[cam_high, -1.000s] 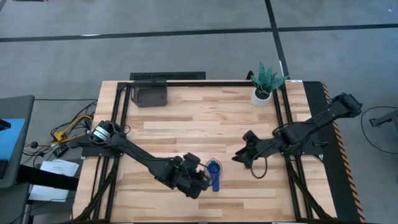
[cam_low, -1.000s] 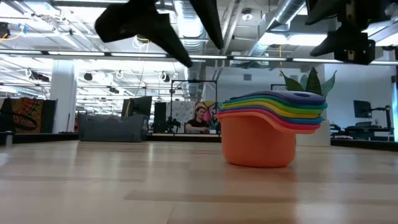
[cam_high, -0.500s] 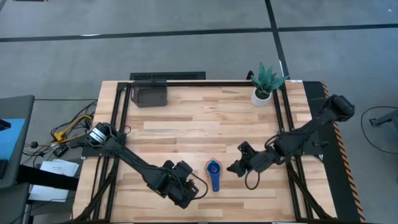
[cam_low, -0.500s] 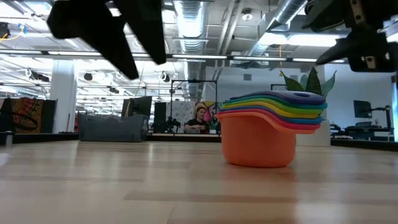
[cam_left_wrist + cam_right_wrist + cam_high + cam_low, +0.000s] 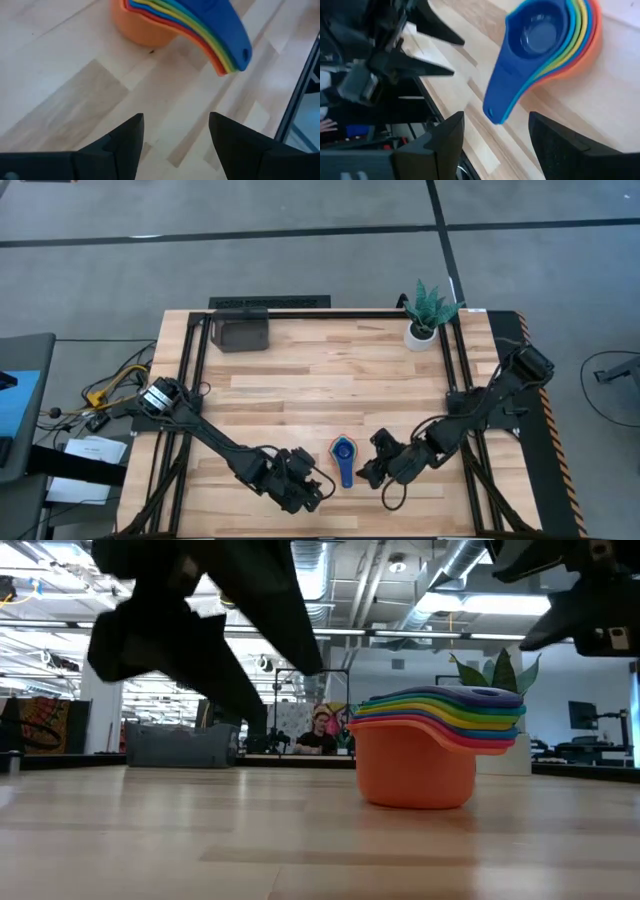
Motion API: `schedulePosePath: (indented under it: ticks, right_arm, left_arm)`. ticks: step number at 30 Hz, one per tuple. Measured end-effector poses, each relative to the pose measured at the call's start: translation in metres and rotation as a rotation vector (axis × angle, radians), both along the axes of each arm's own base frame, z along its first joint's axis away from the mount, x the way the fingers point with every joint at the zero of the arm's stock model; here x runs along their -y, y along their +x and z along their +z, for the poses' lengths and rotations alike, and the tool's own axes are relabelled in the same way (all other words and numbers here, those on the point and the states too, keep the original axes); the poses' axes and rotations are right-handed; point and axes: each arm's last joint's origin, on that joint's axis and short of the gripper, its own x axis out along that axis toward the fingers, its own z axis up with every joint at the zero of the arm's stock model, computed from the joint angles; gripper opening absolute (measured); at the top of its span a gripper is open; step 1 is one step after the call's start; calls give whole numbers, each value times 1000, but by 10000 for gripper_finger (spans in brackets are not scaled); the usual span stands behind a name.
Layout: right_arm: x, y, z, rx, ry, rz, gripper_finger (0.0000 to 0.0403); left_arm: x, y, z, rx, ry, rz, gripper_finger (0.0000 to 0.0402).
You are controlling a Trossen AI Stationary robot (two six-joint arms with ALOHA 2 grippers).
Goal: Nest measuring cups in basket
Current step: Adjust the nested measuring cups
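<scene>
The stacked measuring cups (image 5: 343, 458) sit low in the frame between both half-open claws, right claw (image 5: 368, 471) and left claw (image 5: 312, 483). A bump might tip them.

Arms: two dark, near-black jointed arms are showing from above, slim links widening at rounded joints.
Left arm (image 5: 215, 445): a pale silver disc is glinting at its joint near the table edge; thin dark cable is looping beside the wrist.
Right arm (image 5: 480, 405): a rounded dark joint is capping its outer end; a thin black cable is hanging in a loop under the wrist.
Left gripper (image 5: 175, 137): two matte black fingers are tapering to blunt, wedge-shaped tips, with a gap between them.
Right gripper (image 5: 495, 135): two matching matte black wedge fingers are showing, smooth, with no markings visible, also parted.
</scene>
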Motion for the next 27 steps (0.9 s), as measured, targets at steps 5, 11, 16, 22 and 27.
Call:
schedulePosePath:
  ticks: [5, 11, 16, 22, 27]
  right_arm:
    - [-10, 2, -15, -38, 5, -4, 255]
    - [-22, 16, -36, 3, 39, 4, 268]
    - [-22, 27, -50, 25, 55, -15, 271]
    - [-20, 30, -53, 27, 41, -15, 272]
    - [-20, 30, -54, 24, 17, 0, 272]
  left_arm:
    - [-1, -1, -10, 72, -8, -28, 213]
    - [-11, -2, -23, 112, 36, -46, 213]
    - [-15, 0, -26, 124, 24, -56, 213]
    - [-15, 0, -25, 131, 41, -76, 212]
    - [-15, 2, -23, 152, 56, -93, 212]
